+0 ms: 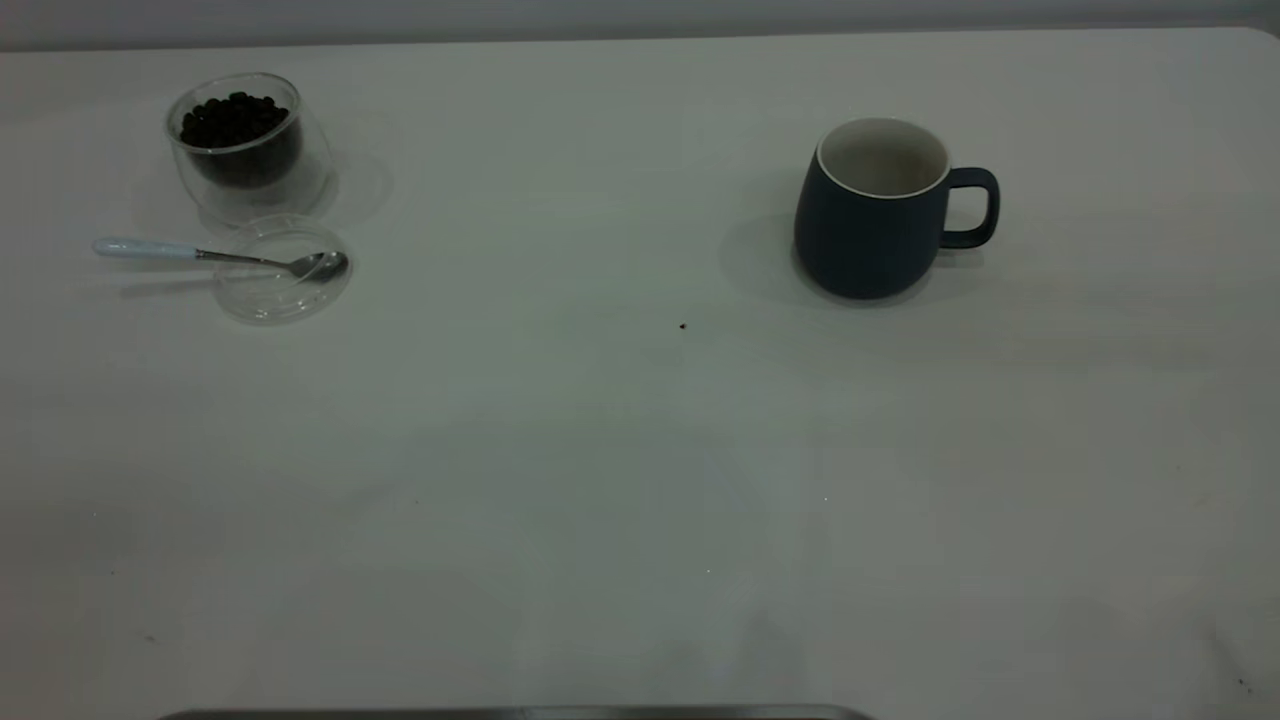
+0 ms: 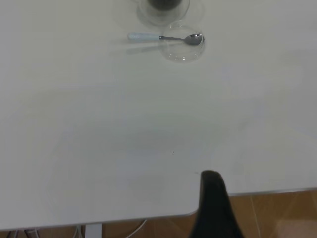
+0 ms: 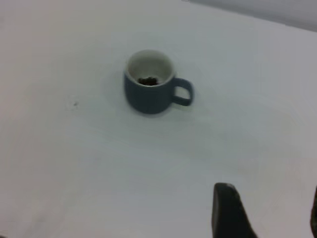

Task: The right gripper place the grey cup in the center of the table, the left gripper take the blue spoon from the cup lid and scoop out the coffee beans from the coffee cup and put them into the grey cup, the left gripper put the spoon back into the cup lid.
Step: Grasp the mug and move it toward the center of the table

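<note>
The bench [image 1: 600, 450] is the nearest thing to the exterior camera: a wide white top with a few dark specks, and neither arm reaches into that view.

The grey cup [image 1: 870, 215] is the largest item. It stands upright on the right half of the bench, its handle turned to the right, well ahead of the right claw [image 3: 267, 213]. In the right wrist view a few dark bits lie on the bottom of this mug. Of this claw I see one dark finger and the edge of a second with a wide gap between them, so it seems spread and empty.

The coffee cup [image 1: 240, 140] of clear glass holds the coffee beans [image 1: 232, 118] and stands far ahead of the left claw [image 2: 213, 208]. Only one black tip of that claw shows, so I cannot tell if it is spread or pressed together.

The cup lid [image 1: 283, 270] lies just beside the glass cup, on the side nearer the left claw. The blue spoon [image 1: 220, 256] rests with its bowl in the lid and its pale handle sticking out over the bench.

I judge that the first step is in hand and not yet done: the mug is away from the center. The next move calls for the right claw to reach forward, take the mug and carry it toward the middle.
</note>
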You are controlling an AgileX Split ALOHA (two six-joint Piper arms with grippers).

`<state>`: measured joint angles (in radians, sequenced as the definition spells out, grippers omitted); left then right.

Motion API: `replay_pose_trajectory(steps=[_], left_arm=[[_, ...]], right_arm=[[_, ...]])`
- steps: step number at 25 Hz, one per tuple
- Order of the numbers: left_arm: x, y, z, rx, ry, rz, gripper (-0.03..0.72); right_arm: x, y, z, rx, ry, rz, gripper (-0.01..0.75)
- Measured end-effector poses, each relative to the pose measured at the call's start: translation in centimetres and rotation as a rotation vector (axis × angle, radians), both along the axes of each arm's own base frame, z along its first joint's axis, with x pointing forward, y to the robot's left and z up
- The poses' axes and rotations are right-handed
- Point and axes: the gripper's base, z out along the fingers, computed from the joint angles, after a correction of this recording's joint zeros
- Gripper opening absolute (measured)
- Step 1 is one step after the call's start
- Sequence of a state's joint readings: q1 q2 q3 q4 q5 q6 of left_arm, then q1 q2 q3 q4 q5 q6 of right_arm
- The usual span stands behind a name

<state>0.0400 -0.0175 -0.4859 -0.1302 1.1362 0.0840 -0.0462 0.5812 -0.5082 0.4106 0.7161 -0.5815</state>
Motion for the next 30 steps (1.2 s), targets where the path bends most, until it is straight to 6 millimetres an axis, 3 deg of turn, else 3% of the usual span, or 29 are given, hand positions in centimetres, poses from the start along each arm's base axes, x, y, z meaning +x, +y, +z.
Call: replay_pose_trajectory(steps=[5, 12, 20, 24, 30], left_arm=[[0.0, 0.0, 0.0, 0.0, 0.0, 0.0, 0.582], [0.0, 0.0, 0.0, 0.0, 0.0, 0.0, 0.582], [0.0, 0.0, 0.0, 0.0, 0.0, 0.0, 0.582], [0.0, 0.0, 0.0, 0.0, 0.0, 0.0, 0.582], [0.0, 0.0, 0.0, 0.0, 0.0, 0.0, 0.582]], right_arm=[[6.1, 0.1, -0.9, -0.011, 0.096, 0.071, 0.364], [14.0, -0.2, -4.6, -0.062, 0.285, 0.148, 0.364], [20.4, -1.4, -11.9, -0.221, 0.338, 0.189, 0.364], [22.9, -2.1, -15.6, -0.367, 0.326, 0.265, 0.364], [26.3, -2.1, -20.9, -0.425, 0.369, 0.402, 0.364]])
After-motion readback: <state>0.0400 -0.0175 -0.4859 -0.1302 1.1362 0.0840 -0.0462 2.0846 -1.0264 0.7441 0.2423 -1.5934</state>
